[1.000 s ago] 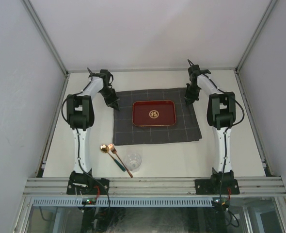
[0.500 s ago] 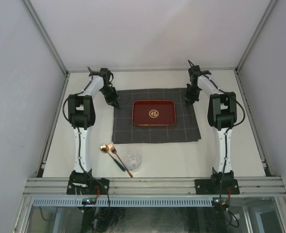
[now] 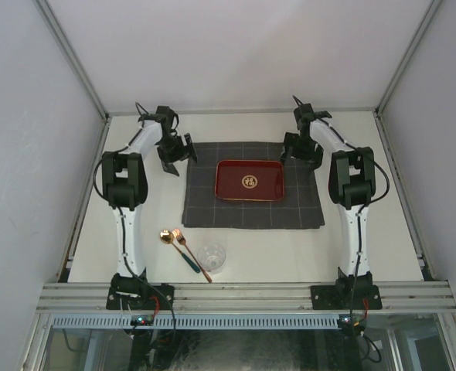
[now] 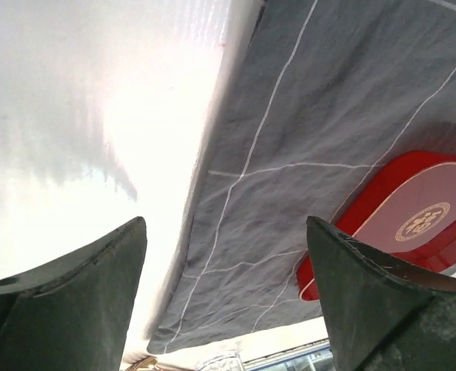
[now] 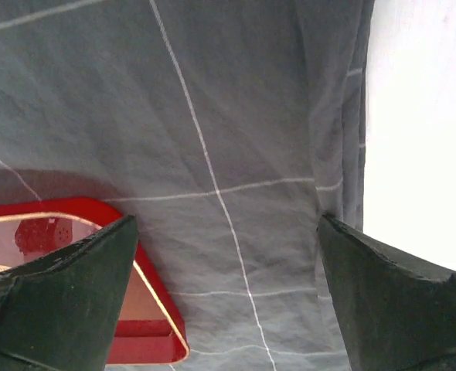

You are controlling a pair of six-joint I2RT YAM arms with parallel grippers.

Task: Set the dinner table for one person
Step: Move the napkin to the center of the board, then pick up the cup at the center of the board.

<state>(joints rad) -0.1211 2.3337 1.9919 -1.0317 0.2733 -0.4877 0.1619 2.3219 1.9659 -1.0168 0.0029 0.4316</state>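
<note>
The off-white dinner table (image 3: pixel 382 232) carries a dark grey checked cloth (image 3: pixel 212 209) lying flat, with a red tray (image 3: pixel 249 180) near its middle. My left gripper (image 3: pixel 175 154) hovers open over the cloth's far left corner. The right gripper (image 3: pixel 301 151) is open over the far right corner. In the left wrist view the open gripper (image 4: pixel 224 224) frames the cloth (image 4: pixel 305 154), the tray (image 4: pixel 413 224) and bare table (image 4: pixel 96 116). In the right wrist view the open gripper (image 5: pixel 226 219) frames the cloth (image 5: pixel 212 100) and a tray corner (image 5: pixel 58 212). Neither holds anything.
Near the front left lie a gold spoon (image 3: pixel 166 236) and a fork (image 3: pixel 193 259) with a copper handle, beside a clear glass (image 3: pixel 211 256). An aluminium rail (image 3: pixel 243 294) runs along the near edge. White walls enclose the other three sides.
Both grippers were shut at the cloth's far corners and now stand open, lifted off it. The cloth and tray have shifted slightly to the right.
</note>
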